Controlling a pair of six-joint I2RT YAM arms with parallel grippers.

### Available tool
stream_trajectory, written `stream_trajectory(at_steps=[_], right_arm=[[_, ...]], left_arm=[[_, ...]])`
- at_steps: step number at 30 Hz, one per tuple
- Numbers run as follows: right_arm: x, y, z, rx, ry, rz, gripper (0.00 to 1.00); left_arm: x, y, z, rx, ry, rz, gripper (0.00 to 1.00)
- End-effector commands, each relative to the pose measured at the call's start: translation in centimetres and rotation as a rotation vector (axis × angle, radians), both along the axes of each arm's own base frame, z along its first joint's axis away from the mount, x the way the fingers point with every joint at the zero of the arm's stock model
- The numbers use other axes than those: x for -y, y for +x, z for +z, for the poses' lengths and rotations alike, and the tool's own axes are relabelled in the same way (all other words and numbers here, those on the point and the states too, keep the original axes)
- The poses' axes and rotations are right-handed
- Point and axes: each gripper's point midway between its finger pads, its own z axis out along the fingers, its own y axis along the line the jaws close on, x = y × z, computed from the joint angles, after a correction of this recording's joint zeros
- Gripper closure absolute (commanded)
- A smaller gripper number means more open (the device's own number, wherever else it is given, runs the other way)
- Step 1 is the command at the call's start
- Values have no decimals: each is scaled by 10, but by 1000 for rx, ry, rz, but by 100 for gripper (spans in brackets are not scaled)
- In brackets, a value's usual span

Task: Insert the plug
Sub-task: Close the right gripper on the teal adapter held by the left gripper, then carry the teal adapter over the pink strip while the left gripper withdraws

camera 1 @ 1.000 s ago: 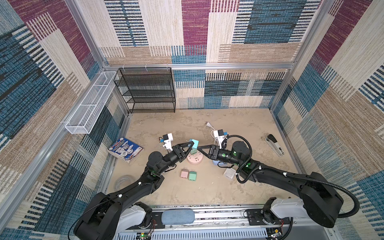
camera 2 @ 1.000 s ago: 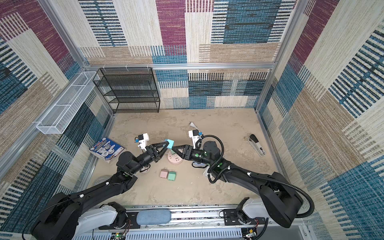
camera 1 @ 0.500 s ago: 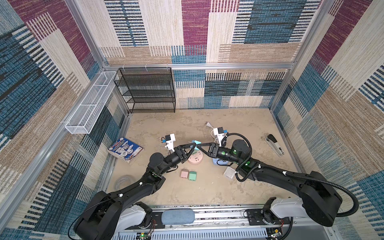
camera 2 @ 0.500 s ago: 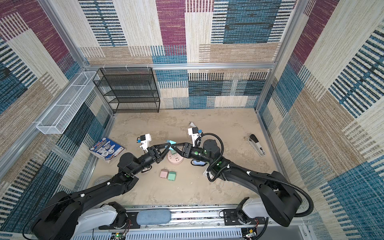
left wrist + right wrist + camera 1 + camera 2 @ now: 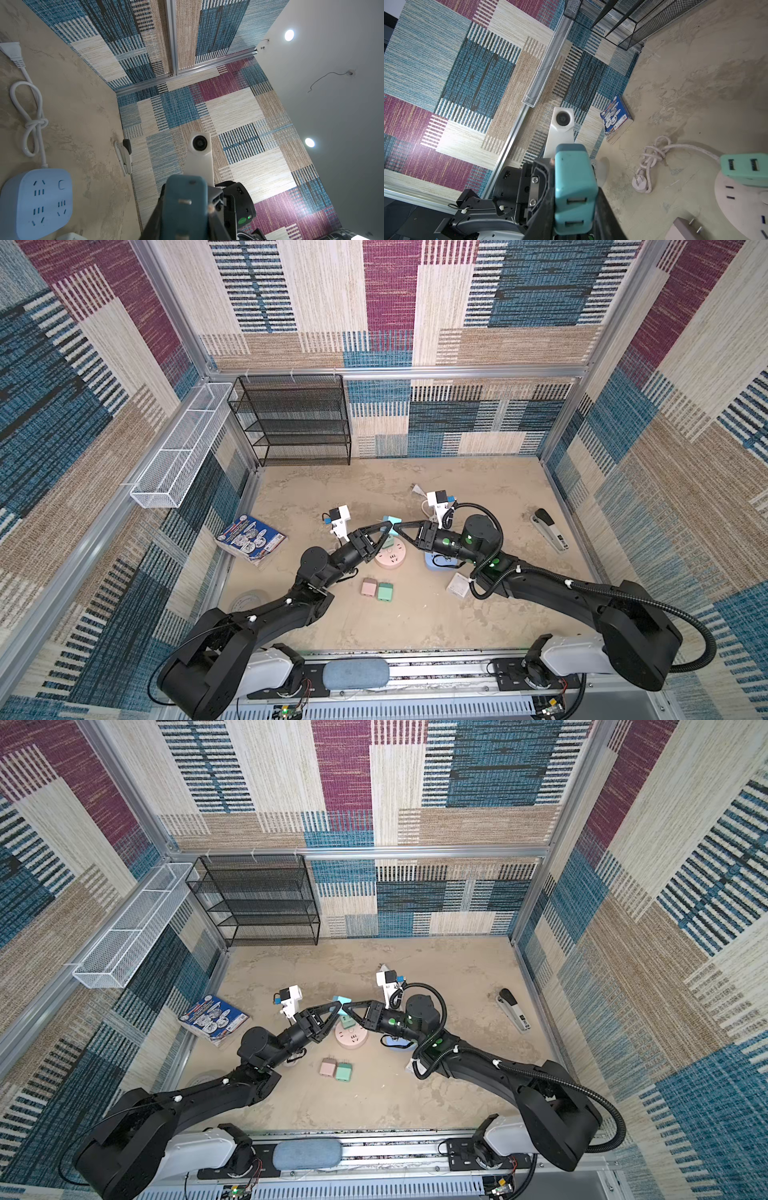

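1. Above the far edge of the pink round strip (image 5: 392, 560), mid-tabletop (image 5: 436, 622): the teal plug (image 5: 575, 187) is held off the surface between the two arms, which meet tip to tip in both top views.
2. Left fingers (image 5: 383, 527): narrow, clamped on the plug. Right fingers (image 5: 406, 528): also narrow, gripping the same plug from the opposite side. This two-handed hold reads as a handover or regrip, not an insertion.
3. Orientation: the USB-port face is turned toward the right wrist camera. Small metal tabs, apparently the prongs, show on the face toward the left wrist camera. Likely reason: the right arm takes the port end so the prongs stand free once the left lets go.
4. Pink strip lies flat, sockets up. A mint adapter (image 5: 745, 166) already sits in it, with open slots beside that. Blue strip (image 5: 37, 199) lies nearby with its visible sockets free. Which strip is the target: cannot tell.
5. Pink adapter (image 5: 369, 587) and green adapter (image 5: 385, 591) lie side by side on the tabletop, apart from both arms.
6. Progress: plug lifted, not yet inserted. Next step calls for one arm to release, then for the prongs to be turned down onto a slot. Risk: the plug twisting in a single grip at release.
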Motion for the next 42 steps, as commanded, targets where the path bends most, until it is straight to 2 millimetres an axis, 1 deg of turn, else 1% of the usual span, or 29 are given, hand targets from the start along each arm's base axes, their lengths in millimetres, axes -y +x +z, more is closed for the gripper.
stream_trajectory(at_steps=[1, 2, 3, 4, 5, 10, 12, 13, 14, 18, 21, 23, 25, 28, 33, 37, 39, 40, 42], right_arm=[[-4, -5, 3, 76, -24, 38, 100], [-4, -4, 3, 74, -26, 39, 100], [-2, -3, 1, 72, -31, 37, 100], [-2, -2, 0, 69, -39, 35, 100], [0, -1, -2, 68, -47, 32, 100], [10, 10, -16, 40, -130, 8, 100], [14, 17, -24, 40, -204, -6, 100], [17, 20, -28, 46, -258, -13, 100], [17, 24, -27, 69, -301, -20, 100], [32, 47, -37, 110, -579, -87, 100], [42, 58, -35, 169, -734, -95, 100], [49, 63, -35, 163, -808, -114, 100], [52, 66, -33, 166, -852, -112, 100], [55, 67, -33, 133, -918, -89, 100], [58, 70, -50, 56, -1047, -23, 100], [61, 72, -57, 31, -1092, -14, 100], [62, 70, -66, 11, -1112, 4, 100], [60, 72, -61, 15, -1113, 2, 100], [61, 73, -66, 4, -1132, 8, 100]], left_arm=[[4, -4, -12, -35, 42, -29, 62], [3, -4, -13, -37, 50, -26, 48], [2, -3, -14, -43, 63, -18, 26], [0, -3, -14, -43, 74, -12, 7], [-3, -3, -14, -41, 88, -4, 0], [-23, -6, -7, -28, 213, 52, 0], [-35, -10, -12, -38, 314, 87, 0], [-42, -14, -13, -40, 380, 105, 0], [-49, -16, -15, -39, 447, 129, 0], [-85, -27, -20, -40, 725, 225, 2], [-106, -32, -22, -49, 841, 286, 3], [-115, -34, -21, -46, 884, 312, 3], [-121, -35, -19, -39, 911, 329, 3], [-125, -37, -22, -44, 946, 333, 4], [-124, -36, -32, -56, 959, 323, 4], [-123, -35, -42, -74, 967, 309, 5], [-122, -35, -46, -80, 969, 304, 5], [-122, -35, -49, -86, 971, 302, 5], [-122, -35, -53, -92, 975, 298, 5]])
